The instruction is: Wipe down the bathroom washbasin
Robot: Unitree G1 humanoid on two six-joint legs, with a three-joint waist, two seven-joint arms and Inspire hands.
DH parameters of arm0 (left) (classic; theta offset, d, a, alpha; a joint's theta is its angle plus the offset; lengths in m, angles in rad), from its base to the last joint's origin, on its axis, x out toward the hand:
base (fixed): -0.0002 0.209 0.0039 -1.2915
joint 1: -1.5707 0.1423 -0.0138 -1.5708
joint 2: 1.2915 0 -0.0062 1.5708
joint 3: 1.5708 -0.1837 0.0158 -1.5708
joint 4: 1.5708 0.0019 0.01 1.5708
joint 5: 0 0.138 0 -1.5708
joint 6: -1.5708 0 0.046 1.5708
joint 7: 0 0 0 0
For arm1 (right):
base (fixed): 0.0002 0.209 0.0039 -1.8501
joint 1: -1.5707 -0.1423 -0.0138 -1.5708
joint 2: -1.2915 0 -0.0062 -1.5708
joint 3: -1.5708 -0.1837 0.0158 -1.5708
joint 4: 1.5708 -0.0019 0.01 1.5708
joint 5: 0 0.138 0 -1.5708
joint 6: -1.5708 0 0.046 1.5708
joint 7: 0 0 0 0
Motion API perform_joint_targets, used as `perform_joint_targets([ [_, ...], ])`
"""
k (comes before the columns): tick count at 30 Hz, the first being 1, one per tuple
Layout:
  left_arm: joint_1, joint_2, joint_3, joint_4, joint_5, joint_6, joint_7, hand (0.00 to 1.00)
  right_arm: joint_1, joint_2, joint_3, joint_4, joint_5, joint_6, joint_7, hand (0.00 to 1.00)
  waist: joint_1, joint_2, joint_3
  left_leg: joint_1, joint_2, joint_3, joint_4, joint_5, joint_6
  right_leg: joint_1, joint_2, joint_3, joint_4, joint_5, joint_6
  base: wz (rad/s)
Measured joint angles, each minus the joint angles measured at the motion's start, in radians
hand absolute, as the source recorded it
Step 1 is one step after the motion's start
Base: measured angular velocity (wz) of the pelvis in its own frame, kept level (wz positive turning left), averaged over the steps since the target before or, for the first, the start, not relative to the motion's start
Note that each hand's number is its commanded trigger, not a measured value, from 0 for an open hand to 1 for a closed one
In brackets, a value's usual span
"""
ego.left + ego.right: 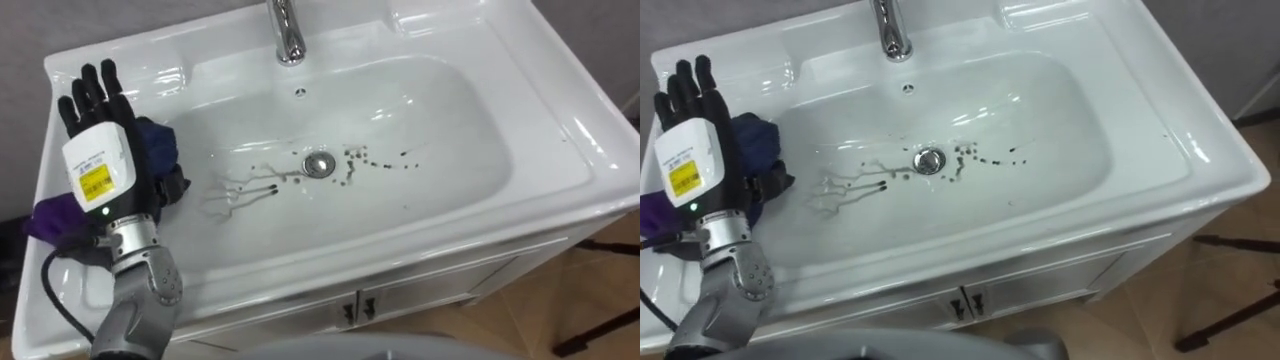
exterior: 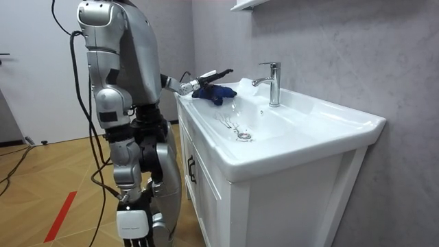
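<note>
A white basin point(image 1: 450, 130) lies below me, with dark specks and thin dirty streaks point(image 1: 250, 185) around its drain point(image 1: 319, 165). A dark blue and purple cloth point(image 1: 160, 150) is bunched on the basin's left rim and hangs a little over the inner slope. My left hand point(image 1: 95, 110) lies flat over the cloth with straight fingers pointing to the back wall, open. The room view has me standing at the basin's front corner, left hand point(image 2: 206, 79) stretched out above the cloth point(image 2: 216, 92).
A chrome faucet point(image 1: 285, 35) rises at the back middle of the basin. Cabinet doors point(image 1: 360, 305) with small handles sit under the front edge. Wooden floor point(image 2: 62, 192) stretches behind me.
</note>
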Motion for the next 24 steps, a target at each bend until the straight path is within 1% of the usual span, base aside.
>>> perform_joint_targets([
  [5, 0.002, 0.001, -0.001, 0.004, -0.010, 0.007, -0.004, 0.00, -0.001, 0.000, 0.000, 0.003, 0.002, 0.013, -0.001, 0.00, -0.005, 0.000, 0.0002, 0.008, 0.000, -0.004, -0.001, 0.000, 0.000, 0.008, 0.000, 0.000, 0.001, 0.000, 0.000, 0.00],
  [9, 0.001, 0.003, -0.011, 0.008, -0.037, 0.020, -0.004, 0.00, -0.001, 0.000, 0.000, -0.001, 0.003, 0.035, -0.001, 0.00, -0.011, -0.001, 0.0007, 0.019, 0.000, -0.005, -0.007, 0.000, 0.000, 0.020, 0.000, -0.006, -0.003, 0.000, 0.000, 0.02],
  [11, -0.002, 0.004, -0.011, 0.026, -0.048, 0.023, -0.006, 0.00, -0.001, 0.000, 0.000, -0.003, 0.000, 0.042, 0.000, 0.00, -0.010, 0.000, 0.0007, 0.020, 0.000, -0.003, -0.009, 0.000, 0.000, 0.019, 0.000, -0.005, -0.002, 0.000, 0.000, 0.00],
  [13, -0.017, 0.004, -0.016, 0.046, -0.049, 0.040, -0.024, 0.00, -0.002, 0.000, 0.001, -0.007, 0.000, 0.047, 0.002, 0.00, -0.010, 0.001, 0.0004, 0.021, 0.001, -0.002, -0.010, 0.000, 0.000, 0.019, 0.001, -0.005, -0.002, 0.000, 0.000, 0.00],
  [16, -0.020, 0.004, -0.022, 0.064, -0.048, 0.048, -0.042, 0.00, -0.003, -0.001, 0.001, -0.008, -0.001, 0.056, 0.002, 0.00, -0.008, 0.002, 0.0000, 0.027, 0.001, 0.003, -0.015, 0.000, 0.000, 0.019, 0.002, 0.000, -0.002, 0.000, 0.000, -0.05],
  [20, -0.014, 0.002, -0.022, 0.070, -0.047, 0.061, -0.051, 0.00, -0.002, -0.001, 0.000, -0.008, -0.003, 0.057, 0.002, 0.00, -0.006, 0.001, -0.0002, 0.033, 0.000, 0.005, -0.016, 0.000, 0.000, 0.019, 0.003, 0.003, -0.002, 0.000, 0.000, -0.09],
  [24, -0.014, 0.001, -0.022, 0.075, -0.046, 0.069, -0.065, 0.00, 0.000, -0.001, 0.000, -0.019, -0.008, 0.078, 0.002, 0.00, -0.003, 0.001, -0.0007, 0.034, 0.000, 0.006, -0.015, 0.000, 0.000, 0.019, 0.003, 0.002, -0.002, 0.000, 0.000, -0.02],
])
